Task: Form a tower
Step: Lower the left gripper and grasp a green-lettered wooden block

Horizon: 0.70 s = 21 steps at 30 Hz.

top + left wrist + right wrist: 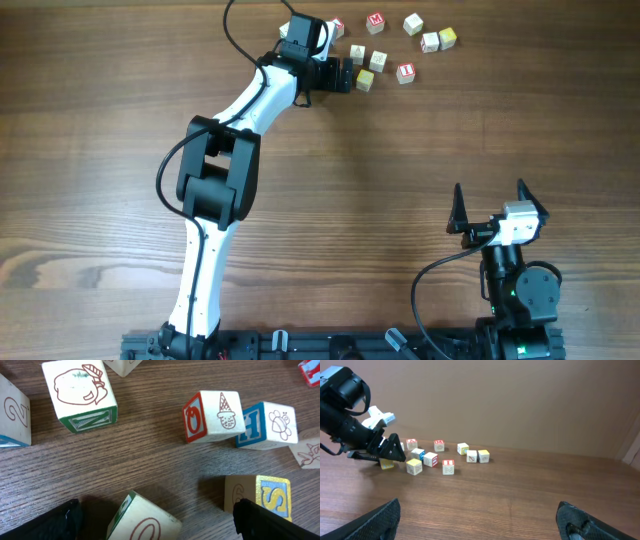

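Overhead: a brown wooden table (100, 150) fills the frame. The left arm (225, 170) stretches to the far side, its left gripper (350, 74) spread wide among loose cubes (378, 60), grasping nothing. A single cube, with a red-framed "I" on top, stands just right of it, apart from the fingers. The right gripper (492, 208) hovers close to its base, jaws wide and empty, well apart from the cubes.

Left wrist: an "O" cube (145, 520) lies between the open fingers (50, 520), and an ice-cream cube (215, 416) sits just beside a blue "H" cube (267, 425).

Right wrist: a plain brown wall (520, 400) rises behind the table. The "I" cube stands on the near side of the cluster.
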Motion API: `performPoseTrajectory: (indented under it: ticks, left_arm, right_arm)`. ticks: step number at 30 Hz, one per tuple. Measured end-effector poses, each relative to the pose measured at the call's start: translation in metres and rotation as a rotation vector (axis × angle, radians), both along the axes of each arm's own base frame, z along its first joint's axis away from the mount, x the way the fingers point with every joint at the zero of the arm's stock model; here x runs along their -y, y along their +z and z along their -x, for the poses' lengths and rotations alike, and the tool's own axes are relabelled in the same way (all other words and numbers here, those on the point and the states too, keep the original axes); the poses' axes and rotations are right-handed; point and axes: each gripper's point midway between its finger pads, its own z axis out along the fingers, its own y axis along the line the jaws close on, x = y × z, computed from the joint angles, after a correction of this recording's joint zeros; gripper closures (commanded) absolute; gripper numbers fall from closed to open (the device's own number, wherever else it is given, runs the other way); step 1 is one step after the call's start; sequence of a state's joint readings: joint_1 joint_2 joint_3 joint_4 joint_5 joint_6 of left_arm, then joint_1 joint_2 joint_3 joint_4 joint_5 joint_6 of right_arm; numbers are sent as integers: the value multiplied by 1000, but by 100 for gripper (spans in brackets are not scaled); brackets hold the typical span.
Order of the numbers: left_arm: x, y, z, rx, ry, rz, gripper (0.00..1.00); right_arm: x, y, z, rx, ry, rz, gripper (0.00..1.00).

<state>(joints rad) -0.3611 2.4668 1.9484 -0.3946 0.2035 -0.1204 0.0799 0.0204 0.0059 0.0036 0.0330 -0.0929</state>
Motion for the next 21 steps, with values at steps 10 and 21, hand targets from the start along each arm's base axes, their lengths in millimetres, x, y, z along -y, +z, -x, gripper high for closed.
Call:
performPoseTrajectory:
  ticks: [10, 21]
  left_arm:
    - [-4, -4, 1, -10, 7, -28, 30]
    - [-23, -6, -7, 27, 84, -139, 12]
  right_arm:
    - [0, 0, 0, 0, 0, 0, 0]
    - [0, 0, 0, 0, 0, 0, 0]
